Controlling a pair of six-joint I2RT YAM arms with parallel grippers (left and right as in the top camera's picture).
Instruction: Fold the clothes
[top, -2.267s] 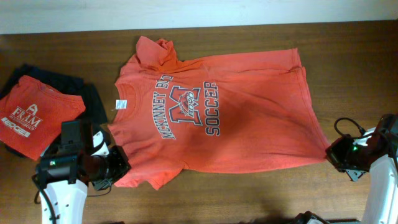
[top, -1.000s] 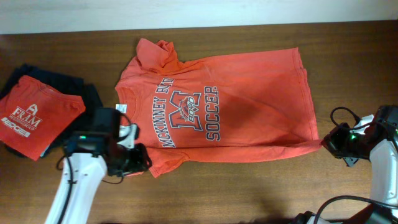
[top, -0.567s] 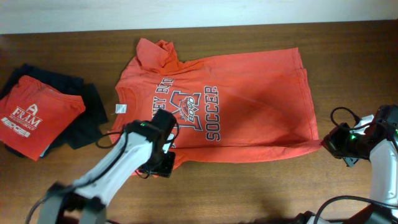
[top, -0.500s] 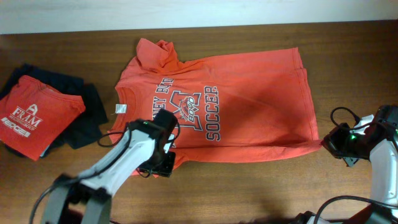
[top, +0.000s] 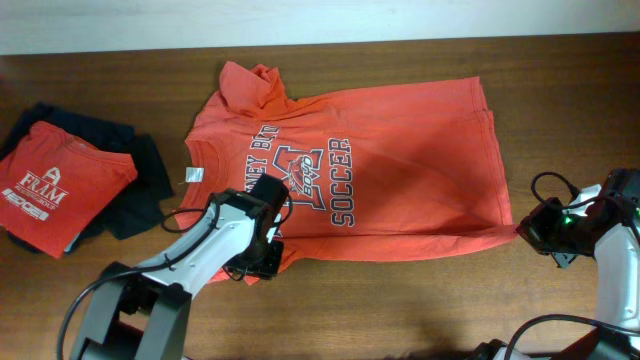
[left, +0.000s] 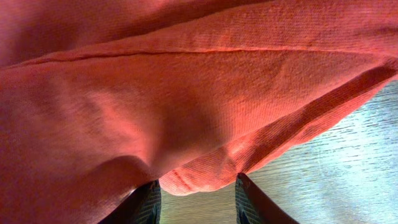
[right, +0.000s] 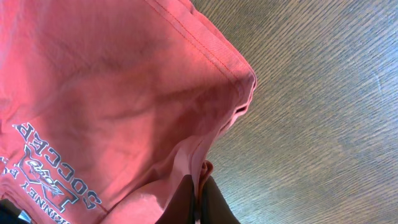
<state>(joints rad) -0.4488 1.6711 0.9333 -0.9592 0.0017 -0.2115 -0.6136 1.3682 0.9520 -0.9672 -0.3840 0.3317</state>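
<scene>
Since the earliest overhead shot your L arm had swung in from the left side of the table (top: 400, 310) to the near edge of the T-shirt (top: 400, 190). The near sleeve still stuck out toward you, but past it that edge ran approx. straight to the R hem corner. The shirt lay flat mid-table, print up, collar to the left, close to the folded red FRAM shirt (top: 60, 185). The L gripper (left: 196, 199) was part open, w/ the rounded fold of cloth sitting between its tips. You couldn't tell from the wrist view whether it was squeezed yet, and bare wood showed just below. The R gripper (right: 198, 202) was clamped fully on the hem corner, cloth bunched at its tips. To do this step well, imo you needed the L tips further onto the fold before closing, so as to catch both layers and not just the lip. The R side should've held tension w/o dragging, and both hands should've lifted together so the edge stayed straight.
</scene>
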